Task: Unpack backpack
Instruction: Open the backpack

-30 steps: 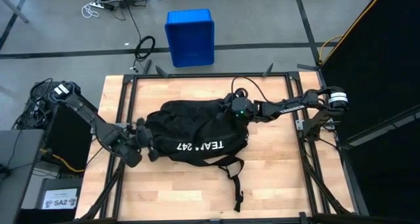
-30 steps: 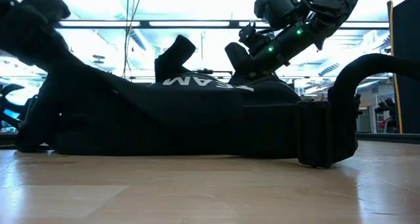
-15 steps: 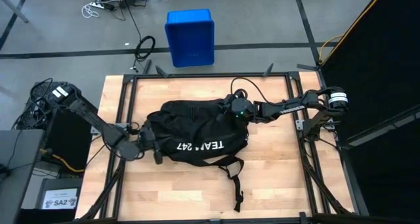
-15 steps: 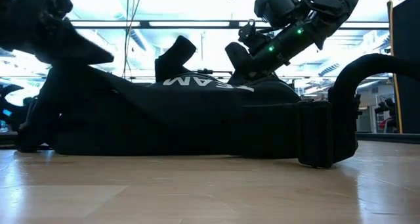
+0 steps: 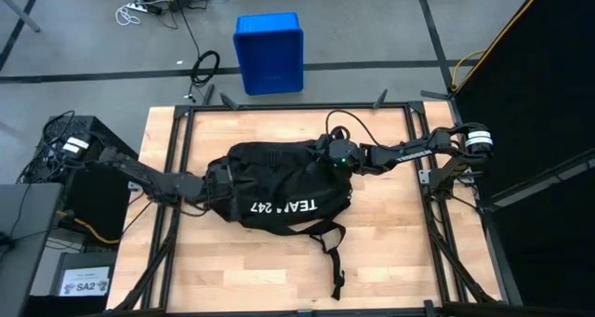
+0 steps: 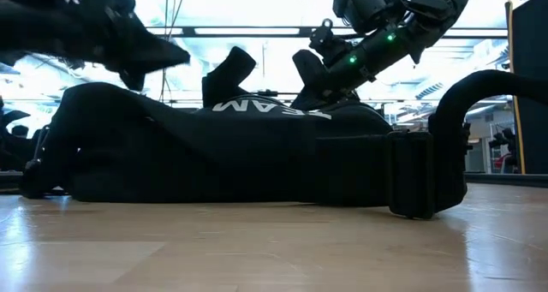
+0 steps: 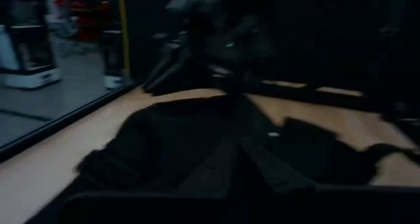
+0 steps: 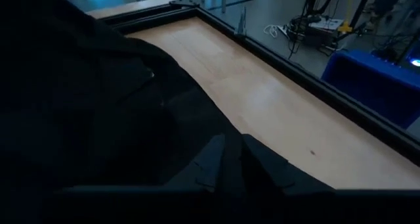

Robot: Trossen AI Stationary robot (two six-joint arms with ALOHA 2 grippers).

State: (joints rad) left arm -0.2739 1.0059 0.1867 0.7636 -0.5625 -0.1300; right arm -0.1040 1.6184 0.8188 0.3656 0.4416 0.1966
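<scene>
The black backpack (image 5: 279,191) lies flat on the wooden table, white "TEAM 247" lettering up, with one strap (image 5: 330,252) trailing toward the near edge. My right gripper (image 5: 321,157) comes slanting down from the table's right onto the backpack's upper far-right part, shut. My left gripper (image 5: 221,182) reaches level from the table's left and hovers over the backpack's left end, shut. In the low view it (image 6: 175,52) stands clear above the fabric (image 6: 240,155). My right gripper has its fingertips (image 8: 220,152) closed down against the black fabric (image 8: 197,129) on the backpack's top, near its far-right end (image 6: 300,99). The fingers slant down from the table's right. What lies between them is too dark to tell. The backpack rests on the table.
A blue plastic crate (image 5: 270,52) stands on the floor beyond the far edge. Black frame rails (image 5: 181,150) run along the table's sides. A thick strap loop (image 6: 424,172) stands up at the backpack's right end. Bare wood shows near left and near right.
My left gripper has swung from beside the backpack's near-left corner toward the table's right and far edge. It has turned to point level across the backpack's left end and has stayed shut. The backpack has kept still.
</scene>
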